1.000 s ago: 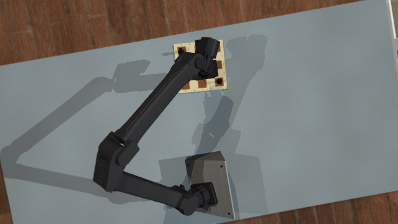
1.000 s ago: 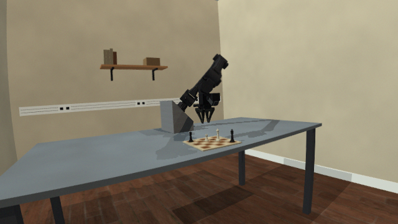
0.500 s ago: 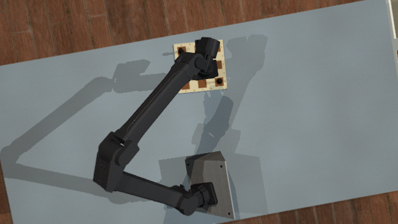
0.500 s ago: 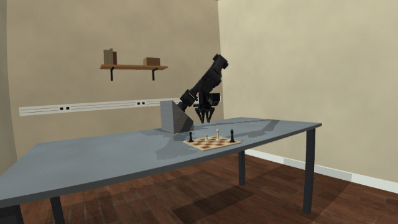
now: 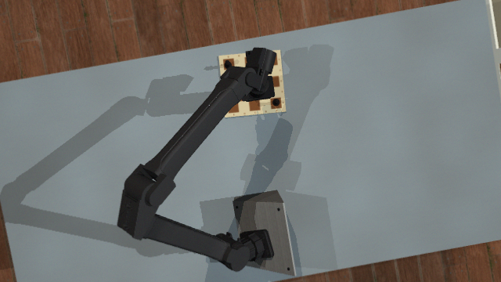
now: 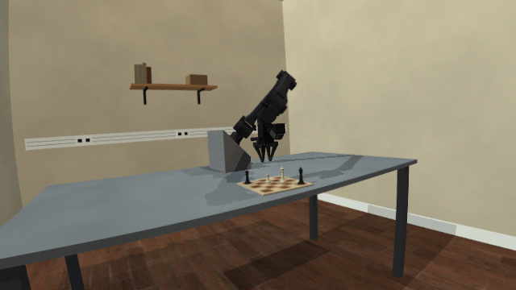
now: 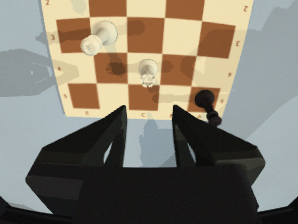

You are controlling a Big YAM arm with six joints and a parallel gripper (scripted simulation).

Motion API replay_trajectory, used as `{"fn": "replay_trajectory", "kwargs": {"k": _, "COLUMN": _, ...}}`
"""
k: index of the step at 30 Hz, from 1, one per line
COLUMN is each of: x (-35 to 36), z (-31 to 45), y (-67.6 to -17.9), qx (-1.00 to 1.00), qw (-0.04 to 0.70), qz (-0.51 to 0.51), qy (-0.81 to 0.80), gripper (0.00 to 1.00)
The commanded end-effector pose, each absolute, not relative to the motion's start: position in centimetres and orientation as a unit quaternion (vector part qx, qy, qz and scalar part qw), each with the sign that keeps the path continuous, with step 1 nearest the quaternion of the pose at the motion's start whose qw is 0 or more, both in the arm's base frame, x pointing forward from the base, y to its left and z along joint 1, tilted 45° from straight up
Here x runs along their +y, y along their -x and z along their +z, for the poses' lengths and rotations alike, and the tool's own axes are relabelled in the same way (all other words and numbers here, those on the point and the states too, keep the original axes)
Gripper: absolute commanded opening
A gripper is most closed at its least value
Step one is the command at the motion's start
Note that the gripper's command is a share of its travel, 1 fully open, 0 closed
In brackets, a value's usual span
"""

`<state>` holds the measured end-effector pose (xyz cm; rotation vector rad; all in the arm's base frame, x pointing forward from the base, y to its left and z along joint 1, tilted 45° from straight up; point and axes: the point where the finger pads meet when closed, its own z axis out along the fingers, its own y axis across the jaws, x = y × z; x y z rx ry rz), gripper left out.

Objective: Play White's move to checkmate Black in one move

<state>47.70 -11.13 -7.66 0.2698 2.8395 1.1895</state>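
Note:
A small chessboard lies on the grey table; it also shows in the side view and the wrist view. Two white pieces stand on it: a taller one and a shorter one. A black piece stands in one corner and another black piece at the opposite side. My gripper hangs well above the board's near edge, pointing down. Its fingers are partly apart with nothing between them.
The arm's grey base block stands on the table nearer the front edge. The arm's forearm reaches over the table and hides part of the board from above.

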Motion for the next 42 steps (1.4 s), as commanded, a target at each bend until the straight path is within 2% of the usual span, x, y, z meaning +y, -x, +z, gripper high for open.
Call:
{"fn": "replay_trajectory", "kwargs": {"k": 1, "x": -10.3, "z": -7.2, "y": -48.5, "qx": 0.921, "qw": 0.034, "qz": 0.381, "qy": -0.079, "gripper": 0.36}}
{"fn": "replay_trajectory", "kwargs": {"k": 15, "x": -8.5, "z": -9.9, "y": -48.1, "qx": 0.918, "qw": 0.022, "qz": 0.386, "qy": -0.084, "gripper": 0.36}}
{"fn": "replay_trajectory", "kwargs": {"k": 42, "x": -7.5, "z": -10.3, "y": -48.9, "qx": 0.92, "qw": 0.032, "qz": 0.382, "qy": -0.078, "gripper": 0.36}}
